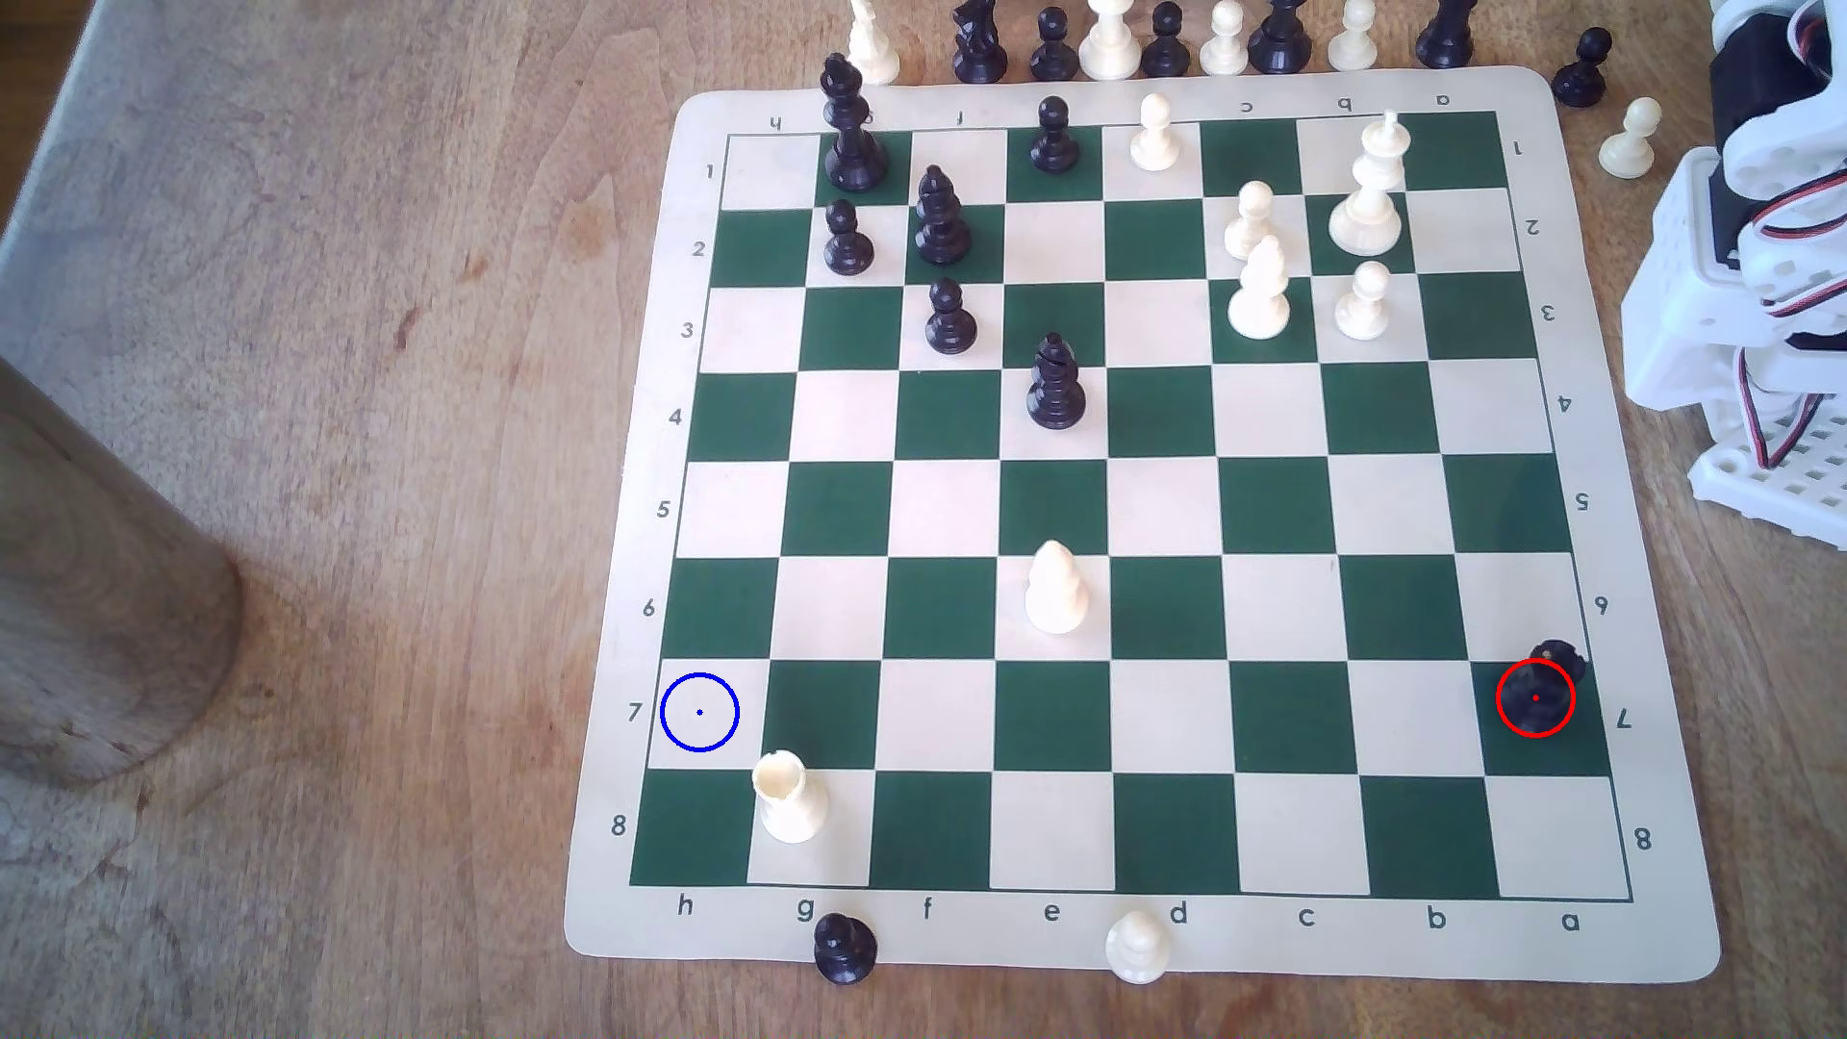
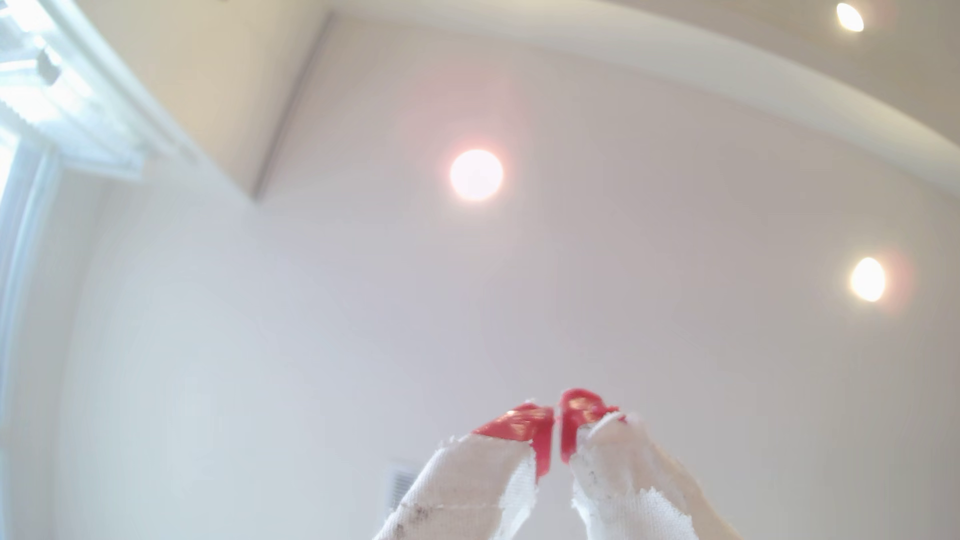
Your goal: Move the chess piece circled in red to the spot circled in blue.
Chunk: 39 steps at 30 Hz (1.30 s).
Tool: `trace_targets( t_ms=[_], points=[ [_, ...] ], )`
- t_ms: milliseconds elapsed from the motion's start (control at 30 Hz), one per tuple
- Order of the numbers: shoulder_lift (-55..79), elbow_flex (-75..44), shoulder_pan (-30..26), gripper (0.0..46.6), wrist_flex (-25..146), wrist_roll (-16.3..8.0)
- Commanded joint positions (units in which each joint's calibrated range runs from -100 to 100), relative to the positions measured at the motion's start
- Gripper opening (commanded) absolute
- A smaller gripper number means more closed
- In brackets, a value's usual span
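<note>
Row 7: between the black rook (image 1: 1540, 689) in the red ring and the blue-ringed square (image 1: 700, 712), every square is seen bare.
Blue-ringed square: bare; the cream rook (image 1: 790, 797) is found just beside it, on the next row toward the near edge.
Row 6: one cream piece (image 1: 1056, 589) is seen mid-board, next to the row 7 lane.
Far rows: crowded with black and cream pieces, well apart from the lane.
Near border of the mat (image 1: 1249, 934): a black pawn (image 1: 845, 947) and a cream pawn (image 1: 1137, 945) are stood there.
Arm base (image 1: 1744, 300): placed off the mat at the exterior view's right, beyond the black rook's side.
</note>
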Motion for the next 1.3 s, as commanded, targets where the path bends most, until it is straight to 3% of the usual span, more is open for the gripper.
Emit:
trace_targets(
  t_ms=[0, 233, 433, 500, 600, 833, 900, 1100, 1233, 1267],
  points=[
    [0.1, 1.2, -2.9, 0.2, 0.3, 0.1],
    [0.2, -1.7, -9.3, 0.2, 22.0, 0.1],
    [0.3, -16.2, -11.1, 0.2, 59.7, -0.2],
    [0.3, -20.1, -10.4, 0.2, 69.6, -0.1],
    [0.3, -31.2, -7.8, 0.2, 102.3, -0.3],
    [2.5, -48.5, 0.1, 0.2, 137.1, -0.3],
    [4.6, -53.7, -0.3, 0.2, 149.6, -0.3],
    [12.5, -63.6, -12.6, 2.1, 176.2, 0.1],
    [15.5, -64.0, -19.7, 10.4, 185.8, -1.1],
    [15.6, -62.9, -22.1, 16.2, 188.1, -2.6]
  ],
)
